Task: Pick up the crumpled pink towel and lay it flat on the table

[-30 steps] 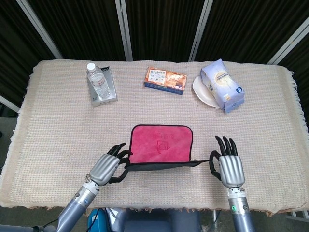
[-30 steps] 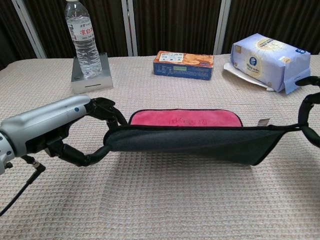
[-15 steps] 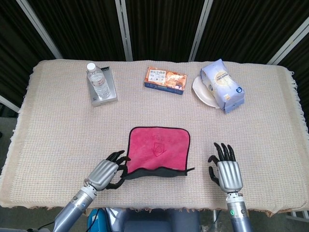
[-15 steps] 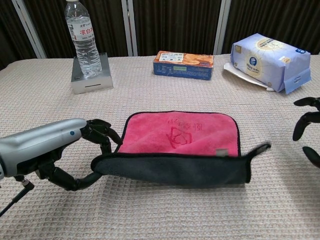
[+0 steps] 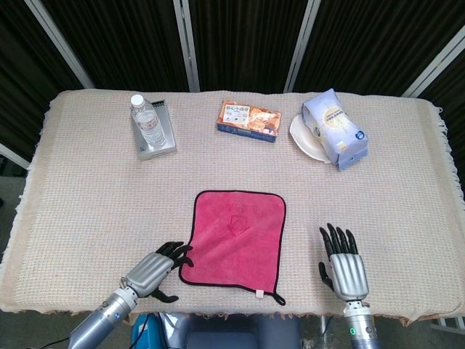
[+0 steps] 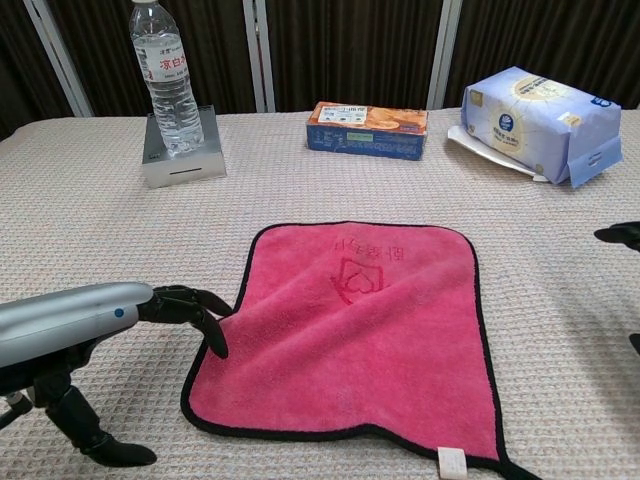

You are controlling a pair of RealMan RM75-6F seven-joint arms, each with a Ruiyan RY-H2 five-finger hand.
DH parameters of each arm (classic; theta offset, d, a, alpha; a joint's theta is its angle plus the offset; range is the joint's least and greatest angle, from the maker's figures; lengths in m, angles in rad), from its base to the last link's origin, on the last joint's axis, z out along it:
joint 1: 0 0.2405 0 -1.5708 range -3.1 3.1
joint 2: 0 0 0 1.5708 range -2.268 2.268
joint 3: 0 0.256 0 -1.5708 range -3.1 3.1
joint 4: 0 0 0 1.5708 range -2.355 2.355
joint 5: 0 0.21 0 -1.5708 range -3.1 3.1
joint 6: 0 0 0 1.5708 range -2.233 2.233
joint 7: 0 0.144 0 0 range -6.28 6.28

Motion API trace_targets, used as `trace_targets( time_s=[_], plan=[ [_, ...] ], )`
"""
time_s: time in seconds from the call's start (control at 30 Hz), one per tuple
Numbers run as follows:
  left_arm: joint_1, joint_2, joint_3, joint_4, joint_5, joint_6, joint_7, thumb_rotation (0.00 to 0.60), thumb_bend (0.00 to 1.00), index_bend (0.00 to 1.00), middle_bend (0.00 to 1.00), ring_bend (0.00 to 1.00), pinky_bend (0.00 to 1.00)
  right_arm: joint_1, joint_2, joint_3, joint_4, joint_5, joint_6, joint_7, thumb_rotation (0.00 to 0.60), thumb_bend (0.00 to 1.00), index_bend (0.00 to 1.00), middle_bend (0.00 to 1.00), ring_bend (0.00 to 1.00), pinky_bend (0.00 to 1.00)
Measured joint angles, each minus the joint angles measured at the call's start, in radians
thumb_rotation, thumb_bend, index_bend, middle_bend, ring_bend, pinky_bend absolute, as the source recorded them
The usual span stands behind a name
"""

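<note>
The pink towel [image 5: 237, 235] with black edging lies spread flat on the table near the front edge, its small white tag at the near right corner; in the chest view the pink towel [image 6: 355, 330] fills the centre. My left hand [image 5: 150, 272] sits just left of the towel's near-left corner, fingers apart, fingertips [image 6: 210, 330] at the black edge with nothing held. My right hand [image 5: 343, 266] hovers to the right of the towel, fingers spread and clear of it. In the chest view only the tips of my right hand [image 6: 622, 236] show at the right edge.
At the back stand a water bottle [image 5: 148, 123] on a small grey box [image 5: 156, 142], a snack box [image 5: 249, 120] and a tissue pack [image 5: 336, 129] on a white plate [image 5: 301, 137]. The woven tablecloth [image 5: 87, 203] covers the table; its front edge lies close behind the hands.
The towel's near edge, held stretched and raised a second ago, has dropped and the towel now lies flat. Both hands let go and drew back toward the front edge.
</note>
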Motion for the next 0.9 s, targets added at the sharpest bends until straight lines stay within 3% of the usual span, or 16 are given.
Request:
trace_targets(
  time_s=[0.13,0.47,0.53,0.7,0.77,0.9],
  plan=[
    [0.002,0.030,0.001,-0.014,0.001,-0.011,-0.025,0.600,0.05,0.21,0.06,0.00,0.02,-0.008,0.015,-0.002,-0.013,-0.020,0.007,0.037,0.600,0.42,0.00,0.00,0.00,0.00],
    [0.062,0.088,0.000,-0.044,0.098,0.101,-0.089,0.600,0.05,0.19,0.06,0.00,0.02,-0.027,0.073,-0.020,-0.030,-0.059,-0.009,0.117,0.600,0.32,0.03,0.00,0.00,0.00],
    [0.085,0.100,0.006,-0.040,0.147,0.153,-0.085,0.600,0.05,0.19,0.06,0.00,0.02,-0.030,0.077,-0.031,-0.028,-0.077,-0.009,0.127,0.600,0.31,0.08,0.00,0.00,0.00],
    [0.149,0.145,0.020,-0.030,0.258,0.280,-0.074,0.600,0.05,0.19,0.06,0.00,0.02,-0.039,0.072,-0.064,-0.009,-0.153,-0.005,0.168,0.600,0.31,0.34,0.00,0.00,0.00],
    [0.175,0.172,0.023,-0.032,0.280,0.321,-0.080,0.600,0.05,0.19,0.06,0.00,0.02,-0.041,0.058,-0.081,-0.001,-0.178,-0.012,0.177,0.600,0.31,0.40,0.00,0.00,0.00],
    [0.206,0.225,0.024,-0.041,0.307,0.367,-0.111,0.600,0.05,0.19,0.06,0.00,0.02,-0.042,0.022,-0.098,0.008,-0.209,-0.033,0.172,0.600,0.31,0.41,0.00,0.00,0.00]
  ],
)
